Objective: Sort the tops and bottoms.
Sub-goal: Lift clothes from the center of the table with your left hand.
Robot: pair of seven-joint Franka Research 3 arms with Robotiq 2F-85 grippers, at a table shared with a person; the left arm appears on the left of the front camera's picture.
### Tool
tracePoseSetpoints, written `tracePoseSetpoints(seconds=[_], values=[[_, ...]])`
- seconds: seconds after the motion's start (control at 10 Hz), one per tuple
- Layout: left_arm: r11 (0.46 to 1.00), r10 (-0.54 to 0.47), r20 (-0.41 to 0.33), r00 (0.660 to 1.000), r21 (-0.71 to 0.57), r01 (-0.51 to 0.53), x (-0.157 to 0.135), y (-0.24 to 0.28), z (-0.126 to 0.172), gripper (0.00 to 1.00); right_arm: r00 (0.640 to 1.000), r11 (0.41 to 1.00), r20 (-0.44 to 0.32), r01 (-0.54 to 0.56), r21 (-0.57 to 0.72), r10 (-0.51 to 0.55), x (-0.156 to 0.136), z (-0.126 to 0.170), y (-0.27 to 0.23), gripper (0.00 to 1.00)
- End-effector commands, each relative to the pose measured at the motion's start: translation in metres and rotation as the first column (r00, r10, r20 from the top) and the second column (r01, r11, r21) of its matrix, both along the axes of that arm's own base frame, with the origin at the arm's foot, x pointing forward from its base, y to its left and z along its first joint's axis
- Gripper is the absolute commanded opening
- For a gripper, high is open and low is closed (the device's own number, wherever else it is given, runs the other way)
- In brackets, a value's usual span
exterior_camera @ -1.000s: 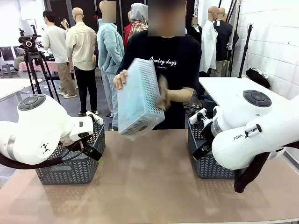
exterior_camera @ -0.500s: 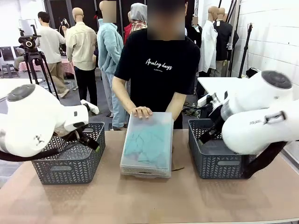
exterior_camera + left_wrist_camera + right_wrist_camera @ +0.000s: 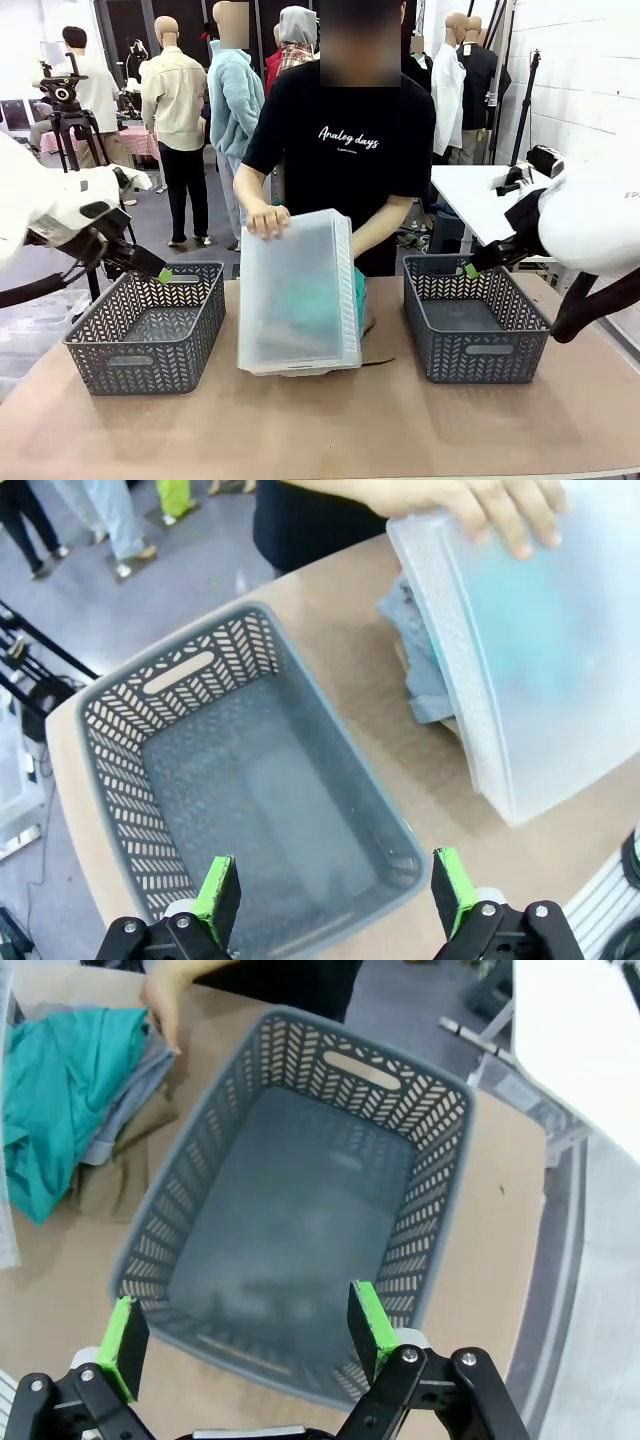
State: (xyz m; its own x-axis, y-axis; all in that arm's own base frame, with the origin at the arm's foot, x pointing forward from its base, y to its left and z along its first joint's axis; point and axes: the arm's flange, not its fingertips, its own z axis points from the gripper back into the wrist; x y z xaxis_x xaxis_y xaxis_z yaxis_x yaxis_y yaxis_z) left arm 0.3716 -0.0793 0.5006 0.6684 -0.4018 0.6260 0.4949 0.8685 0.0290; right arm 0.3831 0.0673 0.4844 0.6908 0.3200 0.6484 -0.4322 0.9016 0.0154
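Front view: the left fingers (image 3: 163, 275) hang over the far rim of the left basket (image 3: 140, 365). The right fingers (image 3: 470, 270) hang over the far corner of the right basket (image 3: 490, 352). Both pairs are spread wide and hold nothing. Between the baskets, the person's hand (image 3: 267, 218) tips a clear bin (image 3: 295, 300) up off a heap of clothes on the surface (image 3: 320, 425). The teal top (image 3: 358, 300) shows at the bin's edge. Your step is the first pick, so wait until the bin and both hands are out of the way before reaching in.

Left wrist view: the left basket is bare inside, with the green pads set wide over its near end. A blue-grey fold (image 3: 412, 650) pokes out from under the bin, just beside the basket. It may be the denim bottoms, but you cannot tell from here. Make sure of that once the heap is uncovered.

Right wrist view: the right basket is also bare, with the pads wide over it. The teal top lies uppermost, with a grey top (image 3: 135, 1090) under it and a tan top (image 3: 110, 1185) lowest, all close to the basket's side. Take the teal one first. Pinch a thick fold near its middle so only that layer comes up. Lift it straight up before carrying it across, or the grey one is likely to drag along.
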Motion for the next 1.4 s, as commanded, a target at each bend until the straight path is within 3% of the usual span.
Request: tracePoseSetpoints(seconds=[0.0, 0.1, 0.2, 1.3], values=[[0.999, -0.047, -0.015, 0.999, -0.024, 0.047, -0.029, 0.004, -0.014, 1.0, 0.999, 0.997, -0.031, -0.04, 0.07, 0.042, -0.01, -0.02, -0.01, 1.0], [0.999, -0.023, -0.036, 0.999, -0.041, 0.021, -0.02, 0.0, -0.022, 1.0, 1.0, 1.0, 0.0, 0.0, 0.0, 0.0, 0.0, 0.0, 0.0, 1.0], [1.0, -0.015, -0.007, 1.0, -0.01, 0.014, -0.006, 0.001, 0.007, 1.0, 1.0, 1.0, 0.0, 0.0, 0.0, 0.0, 0.0, 0.0, 0.0, 1.0], [1.0, -0.015, -0.007, 1.0, -0.01, 0.014, -0.006, 0.001, 0.007, 1.0, 1.0, 1.0, 0.0, 0.0, 0.0, 0.0, 0.0, 0.0, 0.0, 1.0]])
